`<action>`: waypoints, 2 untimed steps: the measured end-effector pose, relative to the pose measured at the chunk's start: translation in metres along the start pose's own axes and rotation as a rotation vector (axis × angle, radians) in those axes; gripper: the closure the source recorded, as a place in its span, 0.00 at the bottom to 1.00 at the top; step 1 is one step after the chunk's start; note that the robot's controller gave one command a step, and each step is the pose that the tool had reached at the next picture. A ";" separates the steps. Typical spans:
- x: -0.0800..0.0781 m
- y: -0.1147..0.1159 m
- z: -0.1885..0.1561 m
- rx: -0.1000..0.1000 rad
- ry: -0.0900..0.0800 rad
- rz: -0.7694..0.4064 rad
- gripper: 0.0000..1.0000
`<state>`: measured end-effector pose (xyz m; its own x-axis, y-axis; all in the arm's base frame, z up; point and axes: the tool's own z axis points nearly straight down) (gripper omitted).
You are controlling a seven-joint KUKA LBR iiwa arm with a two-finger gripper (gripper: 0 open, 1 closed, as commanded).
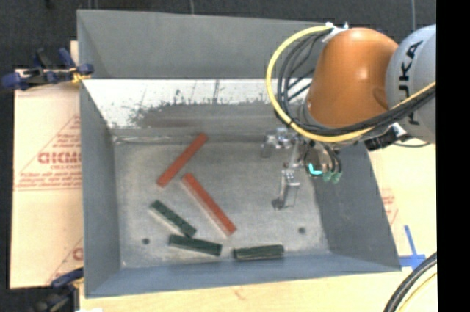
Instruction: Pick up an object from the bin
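Note:
My gripper (285, 193) hangs low over the bare floor in the right half of the bin, below the orange wrist cover. Nothing shows in its grasp. To its left, a long red stick (209, 203) lies slanted on the floor, about a hand's width away. A second red stick (182, 160) lies farther left, slanted the other way. A dark green bar (258, 252) rests near the front wall, below and slightly left of the gripper.
Two more dark green bars (173, 219) (194, 245) lie in the bin's front left part. The bin's sloped walls rise close on the gripper's right and behind it. Cables loop round the wrist above the gripper.

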<state>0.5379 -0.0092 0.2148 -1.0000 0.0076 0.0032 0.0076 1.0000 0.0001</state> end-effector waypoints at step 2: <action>-0.021 0.042 0.017 0.002 -0.011 -0.113 0.00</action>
<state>0.5589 0.0327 0.1977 -0.9944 -0.1053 -0.0075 -0.1053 0.9944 -0.0016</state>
